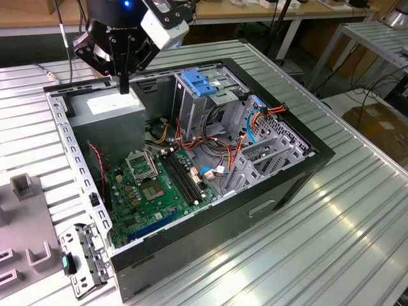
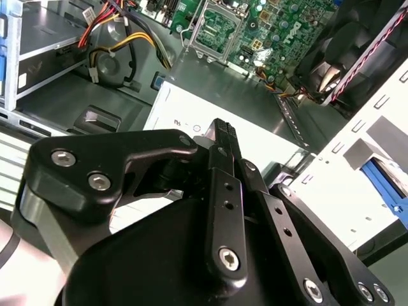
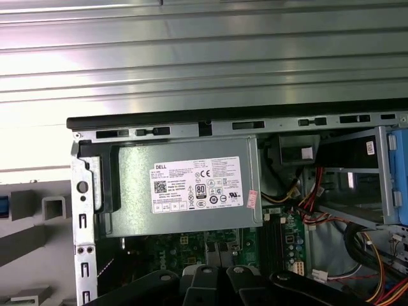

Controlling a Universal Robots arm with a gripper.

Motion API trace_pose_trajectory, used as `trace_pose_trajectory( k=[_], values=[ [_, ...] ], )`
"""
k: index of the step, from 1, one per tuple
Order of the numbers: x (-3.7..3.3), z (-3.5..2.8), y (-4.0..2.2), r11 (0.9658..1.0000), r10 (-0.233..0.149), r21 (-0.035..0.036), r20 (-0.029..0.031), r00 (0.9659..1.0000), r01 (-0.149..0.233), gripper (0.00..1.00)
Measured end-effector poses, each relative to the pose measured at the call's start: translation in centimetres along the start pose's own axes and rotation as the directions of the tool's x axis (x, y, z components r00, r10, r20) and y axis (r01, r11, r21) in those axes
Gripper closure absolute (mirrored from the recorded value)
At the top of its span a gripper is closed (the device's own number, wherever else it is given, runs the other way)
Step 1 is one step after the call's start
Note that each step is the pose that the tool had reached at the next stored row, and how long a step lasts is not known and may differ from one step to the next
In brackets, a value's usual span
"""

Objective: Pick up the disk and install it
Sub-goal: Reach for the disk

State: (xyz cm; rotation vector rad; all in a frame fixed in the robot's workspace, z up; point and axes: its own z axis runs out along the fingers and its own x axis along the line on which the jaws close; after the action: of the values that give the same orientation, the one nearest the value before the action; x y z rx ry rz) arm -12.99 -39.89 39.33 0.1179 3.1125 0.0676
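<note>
The disk is only partly in view. My gripper point(image 1: 123, 88) hangs over the back corner of the open computer case point(image 1: 268, 191), on the exterior view's left. It sits just above the grey power-supply box point(image 1: 111, 105) with its white sticker point(image 3: 196, 185). In the second wrist view the two black fingers point(image 2: 221, 137) lie pressed together, shut, with nothing between them, pointing down at the white sticker point(image 2: 268, 143).
A tall grey drive cage point(image 1: 210, 102) with a blue latch point(image 1: 199, 83) stands mid-case, with red and orange cables point(image 1: 268, 113) beside it. The green motherboard point(image 1: 153, 185) lies low in the case. Grey fixtures point(image 1: 22, 185) and a metal bracket point(image 1: 83, 261) sit outside the case wall. A blue edge point(image 2: 382, 182) shows beyond that wall.
</note>
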Motion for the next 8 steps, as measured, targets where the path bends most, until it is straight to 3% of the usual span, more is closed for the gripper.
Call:
trace_pose_trajectory(
  k=[8],
  values=[
    [0.25, -0.01, -0.02, 1.0, 0.0, 0.0, 0.0, 1.0, 0.0, 0.89]
  ],
)
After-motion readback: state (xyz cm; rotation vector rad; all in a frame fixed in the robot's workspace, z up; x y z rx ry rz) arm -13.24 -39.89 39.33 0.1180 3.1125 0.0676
